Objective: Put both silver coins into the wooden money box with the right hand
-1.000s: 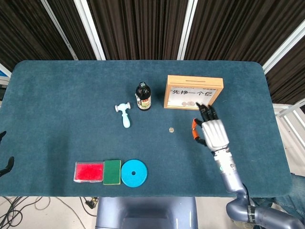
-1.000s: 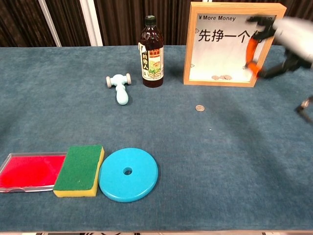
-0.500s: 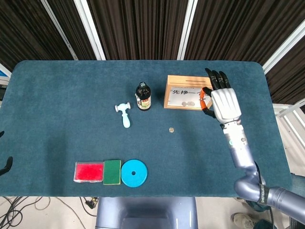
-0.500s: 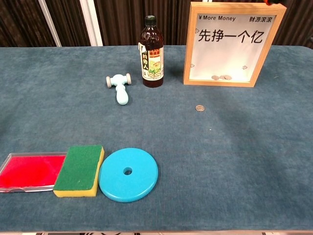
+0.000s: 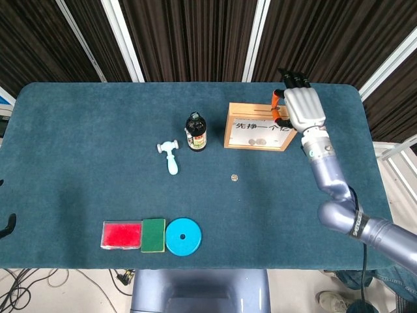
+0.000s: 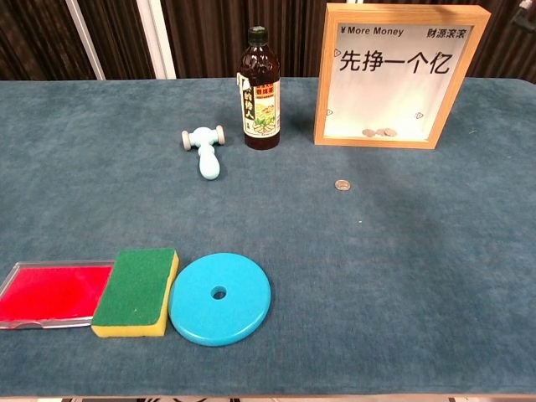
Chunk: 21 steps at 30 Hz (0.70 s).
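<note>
Dark teal felt table (image 5: 98,130) with rounded corners, set before a wall of black ribbed panels (image 5: 189,39) split by slanted white strips (image 5: 120,32). Cables (image 5: 39,280) and pale floor below the near edge.

Wooden money box (image 6: 400,75) upright at the far right of the table, clear front printed with large characters, a few coins lying inside at the bottom. One silver coin (image 6: 342,185) flat on the felt, in front of the box and well apart from it; same coin in the head view (image 5: 235,177). Second loose coin not made out anywhere.

Brown bottle (image 6: 260,88) just left of the box, pale blue toy hammer (image 6: 205,151) further left. Near the front edge, in a row: red tray (image 6: 46,293), green and yellow sponge (image 6: 136,290) touching it, blue disc (image 6: 220,297) with a centre hole beside the sponge.

Right hand (image 5: 301,107) raised over the box's right top corner, back of the hand facing up, dark fingers (image 5: 294,79) pointing away, orange thumb part toward the box. Whether anything sits between the fingers: cannot tell. Not seen in the chest view. Left hand barely at the left frame edge; state cannot tell.

Compared with a second ago: right hand gone from in the air in front of the box to above its top edge. Loose coin unmoved.
</note>
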Motion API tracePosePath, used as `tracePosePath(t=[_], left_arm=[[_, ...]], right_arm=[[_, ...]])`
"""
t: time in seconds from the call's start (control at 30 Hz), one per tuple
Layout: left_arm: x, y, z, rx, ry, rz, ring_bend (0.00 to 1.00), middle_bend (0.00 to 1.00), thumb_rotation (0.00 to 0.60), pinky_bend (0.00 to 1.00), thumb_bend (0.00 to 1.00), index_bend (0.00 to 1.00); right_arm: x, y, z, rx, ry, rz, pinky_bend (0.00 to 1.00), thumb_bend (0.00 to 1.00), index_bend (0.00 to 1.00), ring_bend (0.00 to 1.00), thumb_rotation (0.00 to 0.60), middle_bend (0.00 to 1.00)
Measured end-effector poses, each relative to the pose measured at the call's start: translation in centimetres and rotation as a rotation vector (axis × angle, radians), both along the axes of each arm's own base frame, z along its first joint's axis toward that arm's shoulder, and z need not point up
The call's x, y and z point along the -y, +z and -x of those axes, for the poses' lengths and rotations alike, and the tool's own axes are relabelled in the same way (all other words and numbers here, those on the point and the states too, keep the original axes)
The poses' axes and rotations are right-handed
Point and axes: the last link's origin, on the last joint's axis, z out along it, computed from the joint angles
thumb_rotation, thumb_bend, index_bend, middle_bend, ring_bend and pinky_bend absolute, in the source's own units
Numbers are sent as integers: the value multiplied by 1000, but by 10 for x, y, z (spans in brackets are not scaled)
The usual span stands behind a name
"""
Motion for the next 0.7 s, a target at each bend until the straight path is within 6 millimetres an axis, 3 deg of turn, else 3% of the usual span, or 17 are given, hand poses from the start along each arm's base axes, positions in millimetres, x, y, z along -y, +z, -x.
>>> tracePosePath(t=[0.2, 0.7], left_arm=[[-2, -1, 1, 6, 24, 1, 0, 0, 600, 0, 397, 88], [-2, -1, 2, 18, 33, 14, 0, 0, 600, 0, 397, 91]], right_arm=[[19, -1, 2, -25, -49, -35, 0, 533, 662, 0, 600, 22], [22, -18, 6, -101, -87, -9, 0, 533, 662, 0, 600, 22]])
